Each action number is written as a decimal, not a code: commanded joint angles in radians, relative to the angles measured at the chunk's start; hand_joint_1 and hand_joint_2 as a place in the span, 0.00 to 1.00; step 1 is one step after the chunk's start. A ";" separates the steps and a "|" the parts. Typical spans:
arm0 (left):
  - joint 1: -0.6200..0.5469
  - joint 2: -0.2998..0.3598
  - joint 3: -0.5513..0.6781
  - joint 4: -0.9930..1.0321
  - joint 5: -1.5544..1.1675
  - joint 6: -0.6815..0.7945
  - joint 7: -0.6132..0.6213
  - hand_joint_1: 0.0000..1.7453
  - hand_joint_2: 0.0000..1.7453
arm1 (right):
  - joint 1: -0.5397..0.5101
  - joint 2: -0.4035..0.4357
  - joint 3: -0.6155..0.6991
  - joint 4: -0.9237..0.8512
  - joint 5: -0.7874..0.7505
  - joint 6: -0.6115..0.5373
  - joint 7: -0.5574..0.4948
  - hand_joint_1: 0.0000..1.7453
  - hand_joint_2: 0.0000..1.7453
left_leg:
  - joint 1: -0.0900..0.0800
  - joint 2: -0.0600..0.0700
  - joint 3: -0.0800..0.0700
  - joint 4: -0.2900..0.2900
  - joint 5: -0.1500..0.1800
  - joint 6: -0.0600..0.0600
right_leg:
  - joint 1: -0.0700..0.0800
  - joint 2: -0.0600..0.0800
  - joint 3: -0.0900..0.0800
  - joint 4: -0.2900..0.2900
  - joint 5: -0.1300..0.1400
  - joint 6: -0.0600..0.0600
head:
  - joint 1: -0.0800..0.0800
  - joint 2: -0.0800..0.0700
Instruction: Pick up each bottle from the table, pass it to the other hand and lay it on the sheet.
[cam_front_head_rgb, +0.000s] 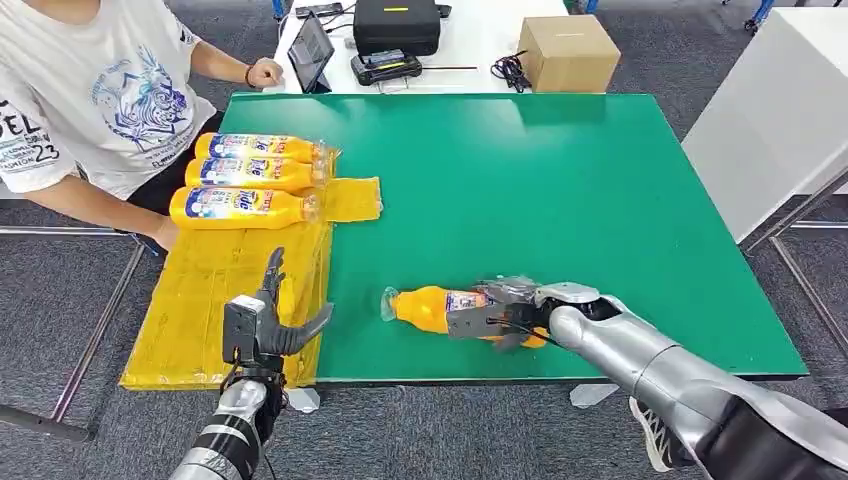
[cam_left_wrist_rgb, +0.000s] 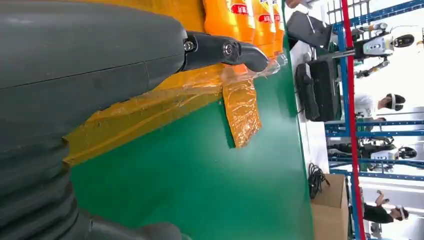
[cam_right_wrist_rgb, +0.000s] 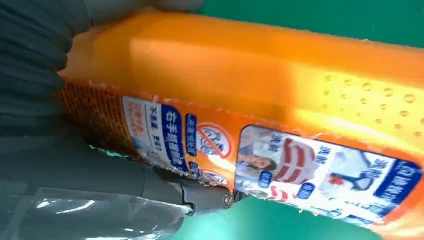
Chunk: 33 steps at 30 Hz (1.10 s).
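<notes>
Your right hand (cam_front_head_rgb: 505, 322) grips the bottle (cam_front_head_rgb: 440, 307) on the bench (cam_front_head_rgb: 560, 180), label legible at its wrist; your left hand (cam_front_head_rgb: 262, 325) hangs spread, holding nothing.

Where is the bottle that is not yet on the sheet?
In the head view, the bottle lies on its side near the green table's front edge, right of the sheet, with the right hand on it.

Person in white printed T-shirt (cam_front_head_rgb: 90, 100) seated at green surface's (cam_front_head_rgb: 560, 190) far left corner. White surface (cam_front_head_rgb: 480, 40) behind: tablet (cam_front_head_rgb: 312, 52), black case (cam_front_head_rgb: 397, 24), cardboard box (cam_front_head_rgb: 568, 52), black cable bundle (cam_front_head_rgb: 510, 68). Grey carpet floor (cam_front_head_rgb: 60, 320) below.
</notes>
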 joint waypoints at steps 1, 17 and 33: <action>-0.024 0.009 0.006 0.047 0.002 -0.006 0.005 0.00 1.00 | 0.004 0.030 -0.005 0.061 0.003 -0.004 -0.002 0.95 1.00 | 0.000 0.000 0.003 -0.001 -0.001 -0.001 | 0.001 -0.001 0.003 -0.001 -0.001 -0.001 | 0.000 0.000; 0.099 -0.010 0.062 -0.145 -0.008 -0.039 0.049 0.00 1.00 | 0.551 0.298 -0.759 -0.412 0.372 -0.619 -0.097 1.00 1.00 | 0.002 0.001 0.001 -0.001 -0.002 -0.001 | 0.002 0.002 0.002 -0.001 -0.001 -0.002 | 0.000 0.000; 0.170 0.005 -0.147 -0.346 0.298 -0.329 0.235 0.00 1.00 | 0.773 0.499 -1.044 -0.491 0.277 -0.863 -0.469 1.00 1.00 | 0.001 -0.004 0.000 -0.001 -0.002 -0.001 | 0.001 -0.003 0.002 -0.001 -0.005 0.000 | 0.000 0.000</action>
